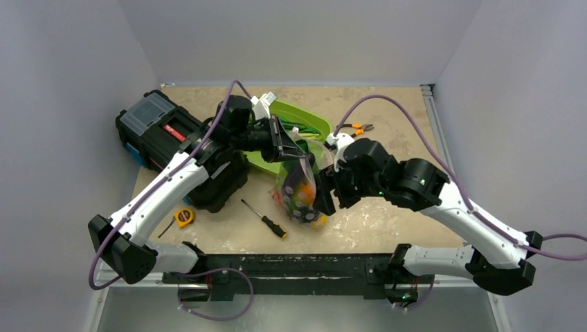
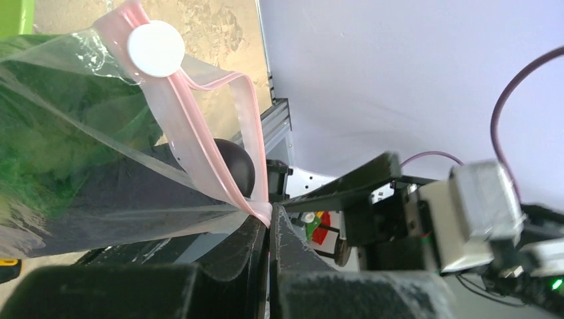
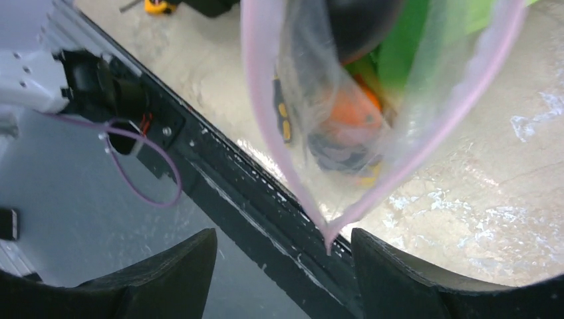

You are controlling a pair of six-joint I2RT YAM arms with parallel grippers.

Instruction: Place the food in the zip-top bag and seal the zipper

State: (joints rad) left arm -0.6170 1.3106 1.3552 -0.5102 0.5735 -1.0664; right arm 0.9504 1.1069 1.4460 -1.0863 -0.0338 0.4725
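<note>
The top view looks down from above and behind both arms, taking in the whole tabletop (image 1: 387, 228). Each wrist view sits close behind its own gripper, the left gripper (image 2: 271, 229) and the right gripper (image 3: 282, 266). Both look past the fingertips at the zip-top bag (image 2: 100, 166), which all three views share.

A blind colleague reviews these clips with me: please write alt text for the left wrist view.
The left gripper is shut on one end of the pink zipper strip of a clear, floppy plastic zip-top bag, whose mouth gapes open. A round white slider sits on the strip; blurred green shows through the plastic.
</note>
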